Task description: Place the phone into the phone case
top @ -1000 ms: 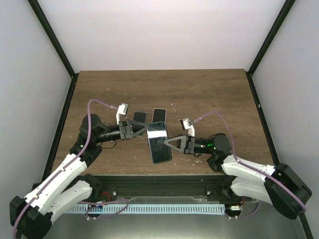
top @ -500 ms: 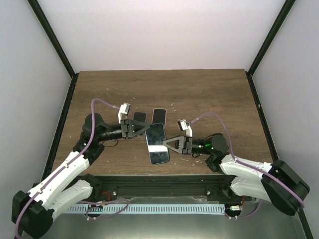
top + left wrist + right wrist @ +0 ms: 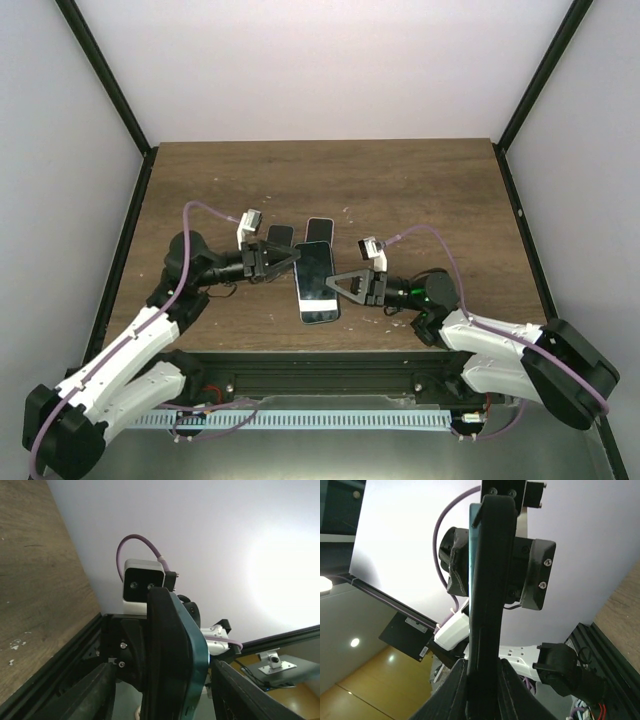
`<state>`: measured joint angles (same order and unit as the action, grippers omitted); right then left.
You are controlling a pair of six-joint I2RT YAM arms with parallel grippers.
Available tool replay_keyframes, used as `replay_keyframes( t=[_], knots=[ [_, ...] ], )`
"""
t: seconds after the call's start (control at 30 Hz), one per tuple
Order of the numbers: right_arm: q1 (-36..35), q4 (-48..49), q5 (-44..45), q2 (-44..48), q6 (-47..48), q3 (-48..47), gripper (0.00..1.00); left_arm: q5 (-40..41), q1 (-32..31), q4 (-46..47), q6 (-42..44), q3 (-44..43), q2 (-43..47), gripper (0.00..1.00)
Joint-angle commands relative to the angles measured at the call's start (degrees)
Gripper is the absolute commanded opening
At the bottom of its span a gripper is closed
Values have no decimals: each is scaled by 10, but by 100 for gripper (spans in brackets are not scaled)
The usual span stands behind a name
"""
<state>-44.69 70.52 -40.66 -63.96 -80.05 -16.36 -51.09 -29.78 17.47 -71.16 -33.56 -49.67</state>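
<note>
Top: the right gripper is clamped on the right long edge of the phone. The phone reaches from those jaws across to the left gripper, whose jaws are spread around its upper left edge. Two more dark slabs lie on the table just past the left jaws, apart from the phone.

Left wrist: jaws open. The phone stands edge-on between the fingers, close to the right-hand one, with a wider gap on the left. The teal-looking screen is its right face. Can't tell if the phone is fully seated in a case.

Right wrist: jaws closed on the phone, with the fingers pressing both faces at the near end. The phone runs straight out from the jaws, edge-on. A teal sliver of screen shows on its left side near the far end.
</note>
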Motion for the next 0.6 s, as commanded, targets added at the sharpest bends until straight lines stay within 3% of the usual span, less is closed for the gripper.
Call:
replay_keyframes(
  t=[0.0, 0.07, 0.2, 0.27, 0.43, 0.57],
  knots=[
    [-4, 70, 27, 11, -2, -22, 9, 4, -1, 21, -14, 10, 18, 53],
    [-4, 59, 21, 7, 2, -30, 9, 3, -1, 42, -23, 14, 18, 46],
    [-4, 55, 15, 5, 4, -31, 10, -3, -1, 55, -25, 12, 14, 18],
    [-4, 36, 13, 8, 11, -33, 13, -4, -1, 44, -14, 13, 12, 9],
    [-4, -15, 17, 20, 32, -38, 23, -20, 0, 14, 23, 6, -4, 1],
    [-4, -43, 29, 28, 34, -40, 24, -18, 0, -22, 53, -7, -5, 1]
  ],
)
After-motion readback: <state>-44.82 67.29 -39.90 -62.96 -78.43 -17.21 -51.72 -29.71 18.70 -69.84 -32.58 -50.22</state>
